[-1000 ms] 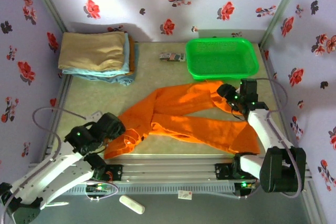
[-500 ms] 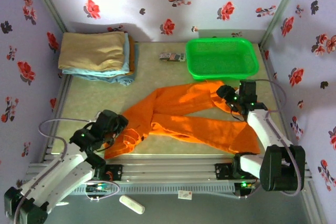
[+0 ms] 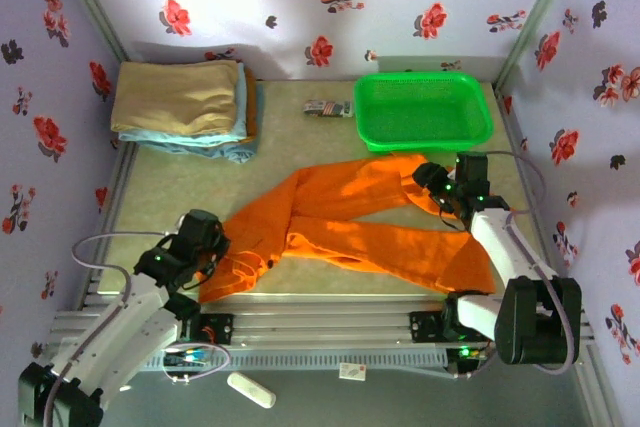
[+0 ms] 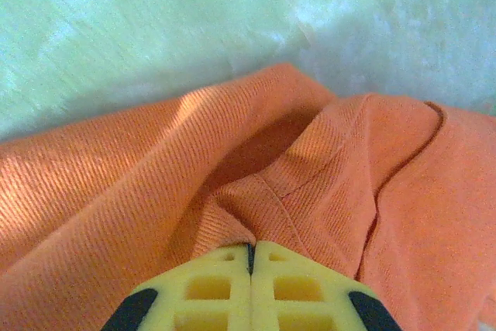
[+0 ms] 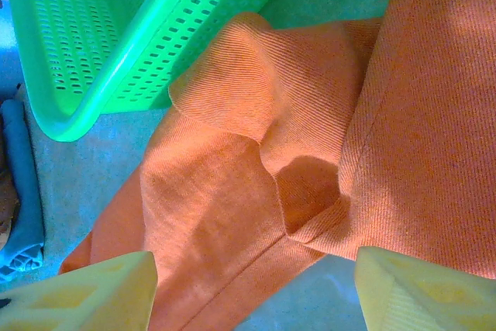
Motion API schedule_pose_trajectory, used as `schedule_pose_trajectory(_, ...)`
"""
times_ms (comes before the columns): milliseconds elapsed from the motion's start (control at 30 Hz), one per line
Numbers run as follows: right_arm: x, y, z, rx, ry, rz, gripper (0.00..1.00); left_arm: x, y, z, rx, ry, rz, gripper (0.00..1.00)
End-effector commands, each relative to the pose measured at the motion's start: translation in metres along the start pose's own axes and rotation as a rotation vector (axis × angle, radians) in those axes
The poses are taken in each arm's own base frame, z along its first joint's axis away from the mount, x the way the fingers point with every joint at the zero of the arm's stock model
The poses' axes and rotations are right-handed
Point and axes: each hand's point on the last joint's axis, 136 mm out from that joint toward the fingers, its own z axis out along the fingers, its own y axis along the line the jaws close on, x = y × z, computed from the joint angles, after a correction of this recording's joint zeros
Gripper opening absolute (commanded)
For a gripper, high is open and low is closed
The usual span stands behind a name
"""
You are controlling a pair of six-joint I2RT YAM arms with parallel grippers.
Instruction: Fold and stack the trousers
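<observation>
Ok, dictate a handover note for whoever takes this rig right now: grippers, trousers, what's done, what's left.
Left gripper: shut on the left end of the trousers.
Right gripper: open, over a trouser leg by the basket, holding nothing.
Trousers: unfolded, spread across the near half of the table.
Done: left grip only.
Left: right grip, fold, then stack, probably on the folded cloths far left.

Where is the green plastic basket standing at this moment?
In the top view, the green perforated plastic basket stands at the far right of the table, near the flowered back wall, just beyond the bright orange cloth trousers.
</observation>
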Motion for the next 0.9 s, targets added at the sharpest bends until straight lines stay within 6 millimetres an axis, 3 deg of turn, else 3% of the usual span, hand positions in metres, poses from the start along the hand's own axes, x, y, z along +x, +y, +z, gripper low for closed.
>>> schedule_pose_trajectory(0, 0.001, 0.001, -0.001, -0.008, -0.012, -0.002, 0.68, -0.019, -0.012, -0.014, 0.005, -0.045, 0.062, 0.00)
schedule_pose_trajectory(133, 0.001, 0.002, -0.002, -0.011, -0.014, -0.003, 0.68, -0.049, -0.021, -0.027, -0.011, -0.113, 0.082, 0.00)
schedule_pose_trajectory(467, 0.002, 0.004, -0.002, -0.027, -0.009, 0.001, 0.67, -0.171, -0.080, -0.068, -0.173, -0.449, 0.341, 0.00)
schedule_pose_trajectory(600, 0.003, 0.004, -0.001, -0.031, -0.003, 0.002, 0.67, -0.211, -0.101, -0.067, -0.249, -0.550, 0.386, 0.00)
schedule_pose_trajectory(867, 0.004, 0.005, -0.002, -0.038, 0.001, 0.003, 0.67, -0.272, -0.137, -0.040, -0.323, -0.580, 0.502, 0.00)
